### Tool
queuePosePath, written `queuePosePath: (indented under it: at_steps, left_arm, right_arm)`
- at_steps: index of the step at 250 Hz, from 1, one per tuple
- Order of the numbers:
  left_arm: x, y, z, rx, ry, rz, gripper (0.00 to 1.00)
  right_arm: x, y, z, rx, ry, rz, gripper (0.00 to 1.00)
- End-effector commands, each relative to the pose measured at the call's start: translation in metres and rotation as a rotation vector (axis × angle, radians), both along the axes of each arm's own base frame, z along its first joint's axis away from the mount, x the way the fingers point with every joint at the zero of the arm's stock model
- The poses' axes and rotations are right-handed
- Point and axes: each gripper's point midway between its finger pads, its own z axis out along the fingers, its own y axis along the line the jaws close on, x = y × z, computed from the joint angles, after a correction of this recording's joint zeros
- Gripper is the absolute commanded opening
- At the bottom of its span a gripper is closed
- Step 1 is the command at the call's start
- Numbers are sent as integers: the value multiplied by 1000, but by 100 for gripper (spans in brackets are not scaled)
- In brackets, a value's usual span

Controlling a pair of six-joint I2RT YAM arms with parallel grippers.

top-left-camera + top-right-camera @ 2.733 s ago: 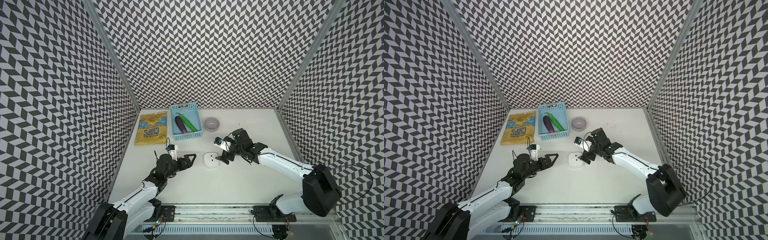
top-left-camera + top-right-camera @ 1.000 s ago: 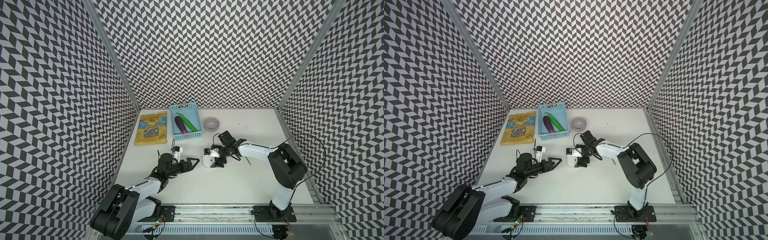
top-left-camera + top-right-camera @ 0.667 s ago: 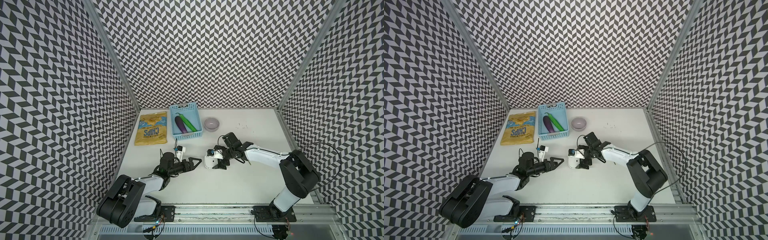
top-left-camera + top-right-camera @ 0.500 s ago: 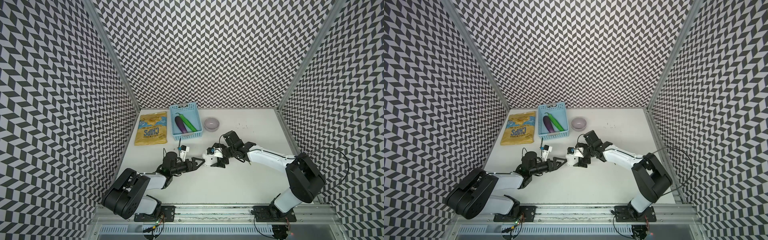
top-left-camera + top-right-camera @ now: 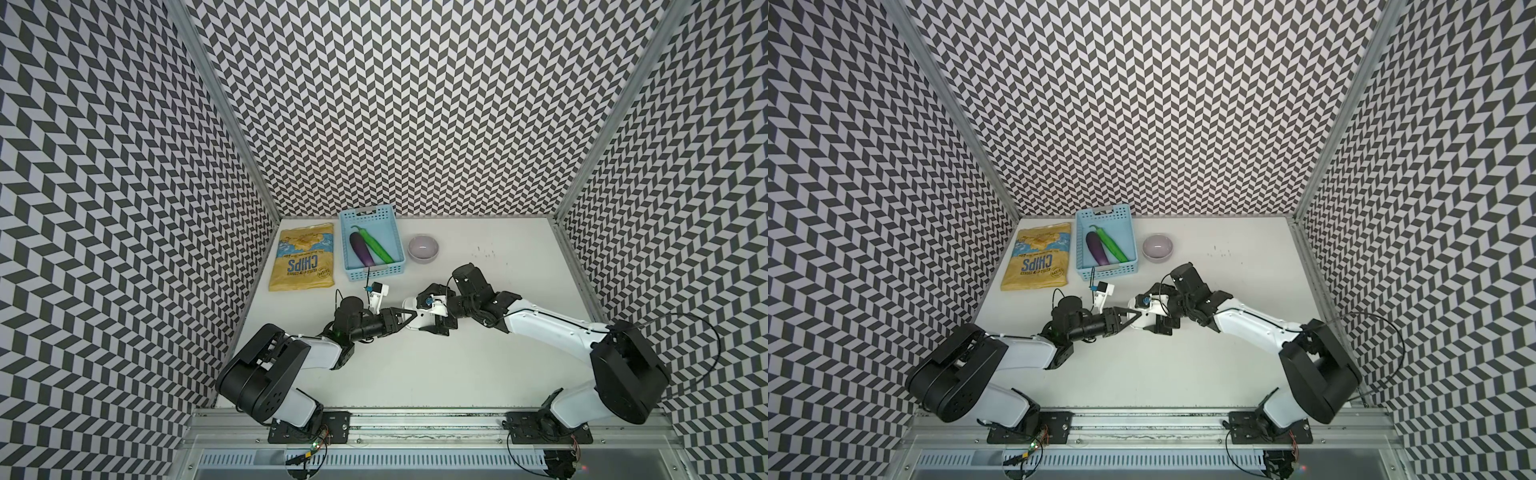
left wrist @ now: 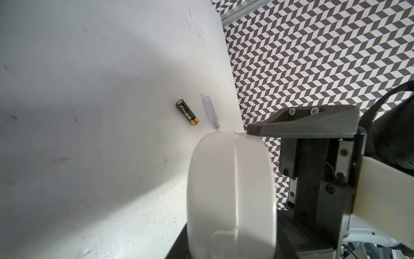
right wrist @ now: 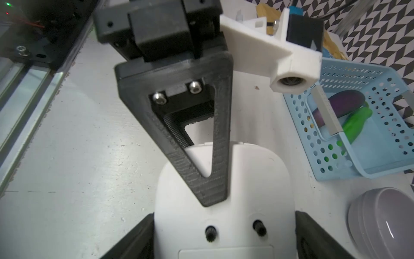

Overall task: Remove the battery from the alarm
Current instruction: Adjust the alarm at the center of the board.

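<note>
Left end effector clamps alarm, right end effector opening; battery (image 6: 187,112) well apart

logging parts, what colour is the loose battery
The battery is black with a gold end; best in the left wrist view.

White arm links (image 5: 548,328), black joints (image 5: 623,374), silver screws (image 7: 159,98)

I see the alarm (image 7: 224,201), a small white rounded-square clock, turned up on its edge and not lying flat, near the middle of the white table (image 5: 415,395). Its plain back shows two small black knobs and the outline of a hatch. Whether its lower edge touches the table, I cannot tell. The battery (image 6: 187,112), a small dark cylinder with a gold end, is already out. It lies flat on the table, well apart from the alarm.
</note>
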Motion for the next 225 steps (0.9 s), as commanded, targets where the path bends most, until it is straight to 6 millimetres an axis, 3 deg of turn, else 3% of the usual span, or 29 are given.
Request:
queuePosePath:
  at_steps: [1, 26, 59, 78, 103, 133, 154, 187, 225]
  left_arm:
    - [7, 1, 27, 10, -148, 7, 24]
    - [26, 27, 30, 199, -208, 141, 14]
    - [47, 76, 53, 595, -352, 355, 9]
    - [47, 92, 59, 840, -401, 414, 8]
    - [41, 101, 49, 1151, -431, 434, 8]
    - [33, 90, 36, 1449, -505, 388, 9]
    - [27, 73, 28, 1643, -596, 337, 11]
    - [21, 46, 19, 1883, -748, 279, 12]
    - [15, 13, -8, 1949, -831, 179, 14]
  right_arm:
    - [4, -1, 40, 104, -38, -64, 100]
    - [12, -25, 69, 166, -69, -187, 100]
    - [28, -72, 109, 311, -51, -481, 100]
    - [43, -114, 131, 409, -38, -755, 100]
    - [51, -170, 149, 506, -42, -1066, 100]
    - [45, -213, 160, 574, -23, -1294, 100]
    - [39, -231, 160, 600, -7, -1384, 100]
    - [34, -240, 155, 620, 9, -1423, 100]
    - [32, -242, 150, 609, 16, -1436, 100]
